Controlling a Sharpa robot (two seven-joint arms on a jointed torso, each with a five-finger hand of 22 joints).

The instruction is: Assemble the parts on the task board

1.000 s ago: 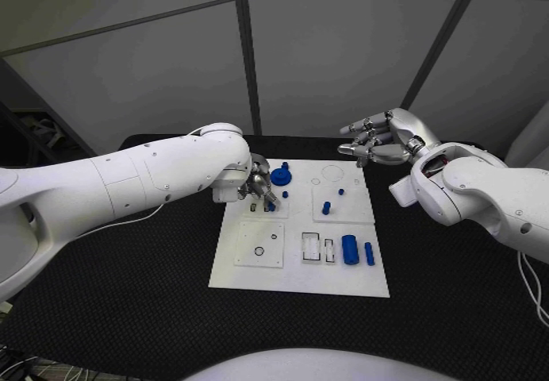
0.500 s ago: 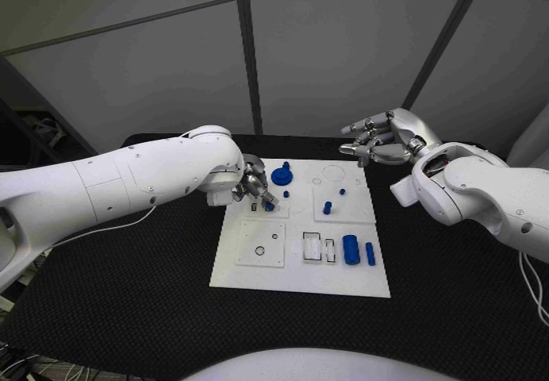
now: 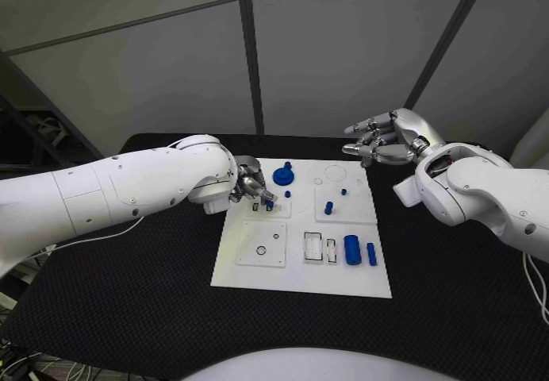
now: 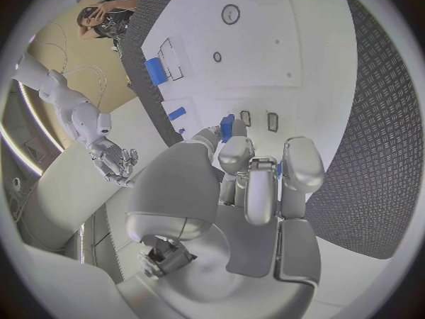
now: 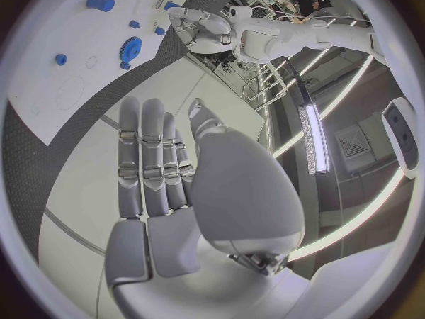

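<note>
**Mia:** What is different from a second ago?

**Ben:** Not much. The left hand (image 3: 253,189) stays low over the task board (image 3: 300,278), near its far left corner. The left arm looks a bit pulled back, toward eight o'clock. The whole picture shifts a tiny bit too, so part of that may just be the camera.

**Mia:** Is that hand holding something?

**Ben:** Yes. In the left wrist view its fingertips (image 4: 232,149) pinch a small blue part (image 4: 227,127) right above two little slots (image 4: 259,120) in the board. I think it is trying to push the part into a slot. I can't tell if it is in yet.

**Mia:** And the right hand (image 3: 387,140)?

**Ben:** It hangs in the air past the board's far right corner, at about one o'clock. Its fingers are a bit bent but apart, and it holds nothing. It has not moved.

**Mia:** Where are the other parts?

**Ben:** The round blue gear (image 3: 282,178) sits just at three o'clock of the left hand. A blue peg (image 3: 328,208) stands near the middle. Two blue cylinders (image 3: 359,251) lie near the right edge, not used yet.
</note>
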